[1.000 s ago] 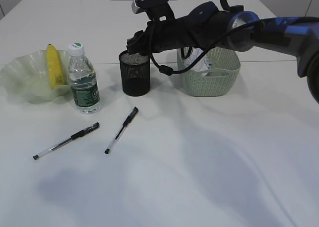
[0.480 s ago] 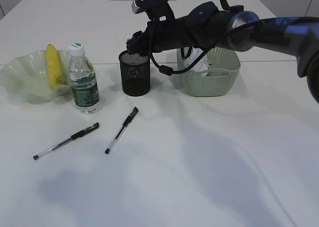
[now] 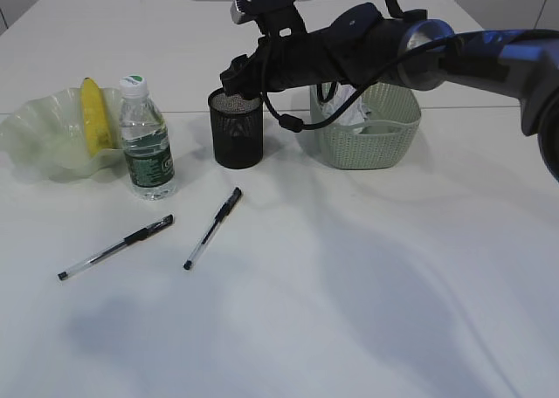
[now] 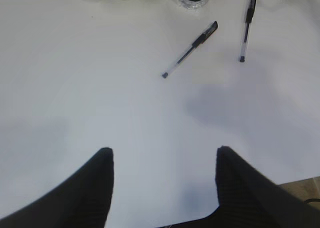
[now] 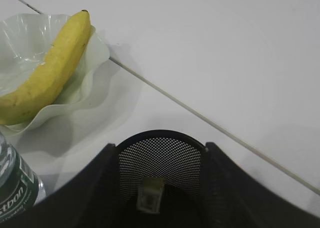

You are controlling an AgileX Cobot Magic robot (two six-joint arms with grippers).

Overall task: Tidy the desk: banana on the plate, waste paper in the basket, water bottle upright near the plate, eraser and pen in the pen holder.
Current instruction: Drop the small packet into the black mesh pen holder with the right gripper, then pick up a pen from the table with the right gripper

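White desk [image 3: 367, 311] bare beside pens [image 3: 212, 228]

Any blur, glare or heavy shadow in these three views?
Exterior view: sharp, with soft broad arm shadows across the desk. Left wrist view: left gripper fingers near and soft-edged, both pens crisp, faint grey shadow patches on the white. Right wrist view: banana and plate clear, mild sheen on the plate's glass, eraser inside the pen holder dim and slightly blurred.
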